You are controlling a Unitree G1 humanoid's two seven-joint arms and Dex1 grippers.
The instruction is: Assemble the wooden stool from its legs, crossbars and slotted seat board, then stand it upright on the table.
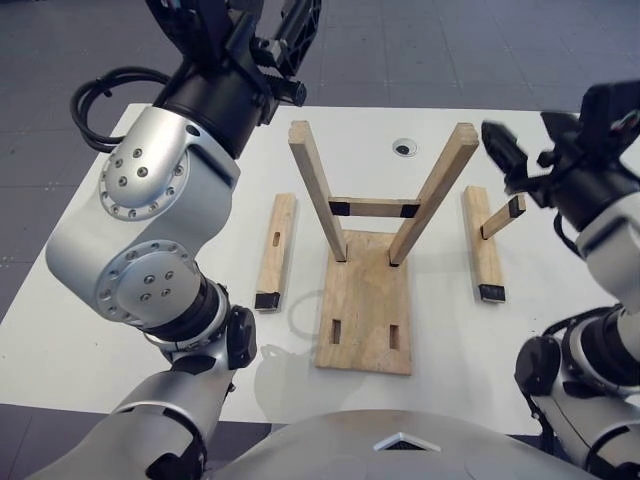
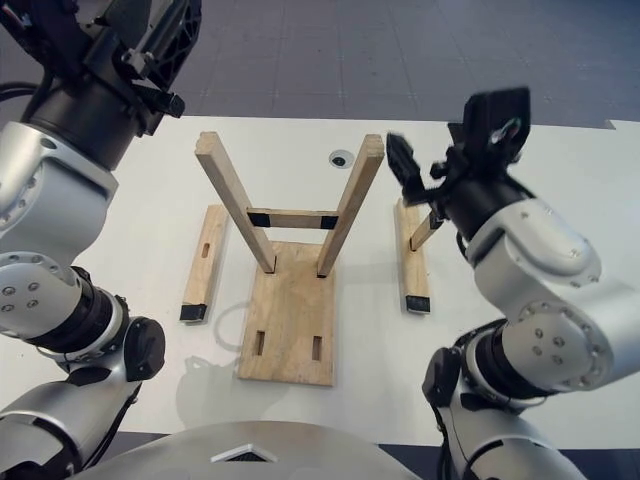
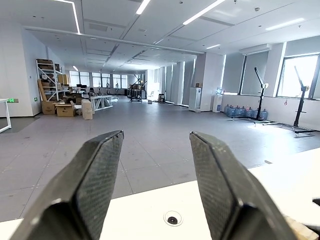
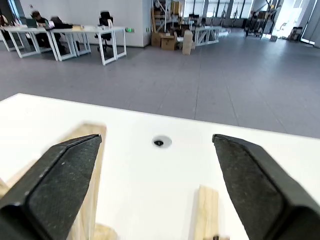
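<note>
The slotted seat board (image 1: 365,305) lies flat on the white table (image 1: 120,330). Two legs (image 1: 315,185) (image 1: 435,190) stand in its far slots, leaning outward, joined by a crossbar (image 1: 375,208). A loose leg (image 1: 277,250) lies left of the board. Another leg (image 1: 484,245) lies to the right with a short crossbar (image 1: 503,217) sticking up from it. My right gripper (image 2: 450,145) hovers open just above that crossbar, holding nothing. My left gripper (image 3: 157,185) is open and empty, raised high over the table's far left.
A round cable hole (image 1: 404,148) sits at the table's far edge behind the standing legs. A black cable loop (image 1: 95,110) hangs off my left arm. Two free slots (image 1: 365,333) show at the near end of the board.
</note>
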